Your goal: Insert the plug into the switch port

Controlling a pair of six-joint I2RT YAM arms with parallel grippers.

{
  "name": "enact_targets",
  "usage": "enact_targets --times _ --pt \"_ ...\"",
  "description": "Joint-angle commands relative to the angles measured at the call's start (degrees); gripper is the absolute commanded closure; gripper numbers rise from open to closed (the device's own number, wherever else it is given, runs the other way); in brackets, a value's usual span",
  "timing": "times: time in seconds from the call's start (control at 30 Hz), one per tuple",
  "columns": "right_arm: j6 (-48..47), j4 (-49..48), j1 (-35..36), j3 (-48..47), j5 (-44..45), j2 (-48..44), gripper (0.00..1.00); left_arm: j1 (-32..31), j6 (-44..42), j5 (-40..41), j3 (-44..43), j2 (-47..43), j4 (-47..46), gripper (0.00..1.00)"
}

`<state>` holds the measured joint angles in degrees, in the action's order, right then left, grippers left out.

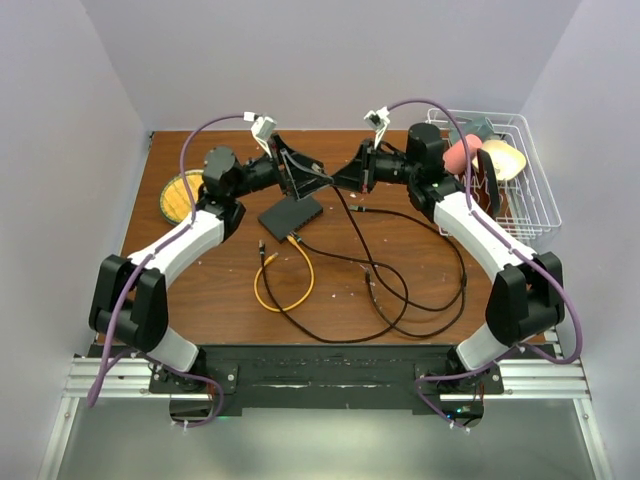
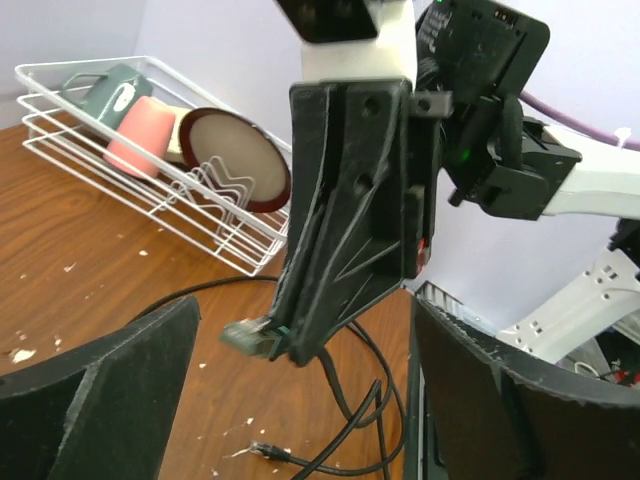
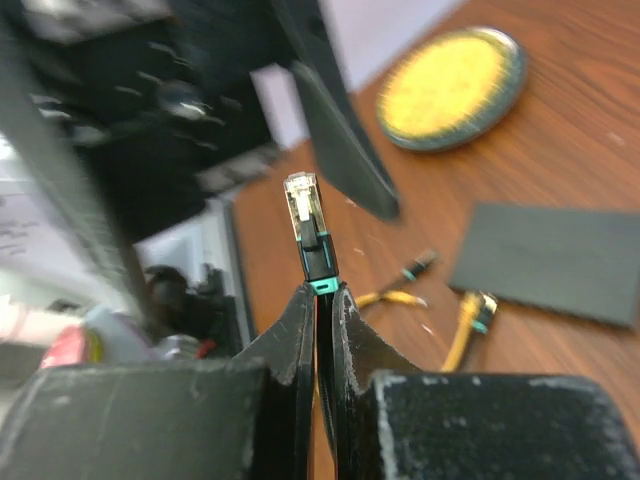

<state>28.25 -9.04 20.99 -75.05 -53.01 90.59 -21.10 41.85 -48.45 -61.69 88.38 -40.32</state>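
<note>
The switch (image 1: 291, 214) is a flat dark box lying on the table, also in the right wrist view (image 3: 545, 260); its ports are too small to make out. A yellow cable (image 1: 285, 275) enters its near edge. My right gripper (image 1: 338, 180) is shut on a black cable just behind its plug (image 3: 305, 222), which has a clear tip and a teal collar and sticks out past the fingertips (image 3: 302, 310). It hovers above the switch's far side. My left gripper (image 1: 300, 172) is open and empty, its fingers (image 2: 100, 400) spread on either side of the right gripper's tip and plug (image 2: 248, 335).
Black cables (image 1: 400, 290) loop over the middle and right of the table, with loose plug ends (image 1: 356, 209). A yellow plate (image 1: 180, 195) lies at the far left. A white wire rack (image 1: 515, 170) with cups and dishes stands at the far right.
</note>
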Motion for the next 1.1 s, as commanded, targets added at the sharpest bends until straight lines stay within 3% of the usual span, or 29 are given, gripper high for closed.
enact_targets --times 0.0,0.27,0.47,0.7,0.93,1.07 --pt "-10.7 12.3 0.7 -1.1 9.3 -2.3 1.00 0.1 -6.2 5.5 -1.1 -4.8 5.9 0.01" --pt "-15.2 17.5 1.9 2.7 24.1 -7.1 1.00 1.2 -17.9 23.2 -6.2 -8.4 28.3 0.00" --pt "-19.8 21.5 6.9 4.2 38.3 -8.6 1.00 4.0 -20.0 30.3 -6.9 -7.7 35.0 0.00" --pt "-20.9 20.3 11.0 7.1 47.0 -7.6 1.00 9.1 -18.5 27.2 -8.4 -1.5 38.1 0.00" --pt "-18.9 20.4 12.9 7.3 49.6 -1.8 1.00 10.3 -20.1 25.7 -13.7 8.9 45.7 0.00" --pt "-15.8 19.7 14.1 6.8 49.7 0.2 1.00 11.0 -18.6 21.9 -14.3 14.3 43.2 0.00"
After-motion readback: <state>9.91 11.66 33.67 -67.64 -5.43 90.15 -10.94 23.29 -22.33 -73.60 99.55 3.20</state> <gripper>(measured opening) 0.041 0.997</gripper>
